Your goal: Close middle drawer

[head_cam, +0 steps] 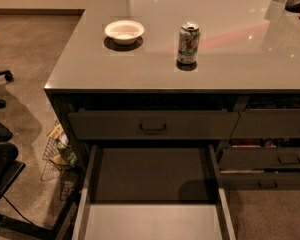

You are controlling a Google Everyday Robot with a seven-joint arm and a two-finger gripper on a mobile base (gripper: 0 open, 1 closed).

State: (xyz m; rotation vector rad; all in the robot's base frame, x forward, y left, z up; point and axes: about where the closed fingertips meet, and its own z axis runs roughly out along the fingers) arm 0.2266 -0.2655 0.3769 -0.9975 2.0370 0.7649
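Observation:
The middle drawer (150, 184) stands pulled far out toward the camera below the counter. It is a long open box with dark side walls and a pale grey floor at its near end. It looks empty. Its front and handle lie below the picture's bottom edge, out of view. Above it the top drawer (152, 126) sits shut, with a small rectangular pull handle at its centre. The gripper is not in view, and no part of the arm shows.
On the grey countertop (230, 64) stand a white bowl (124, 31) and a drink can (188, 43). Narrower drawers (289, 159) are at the right. A wire basket (57, 156) and chair legs (0, 84) are on the floor at the left.

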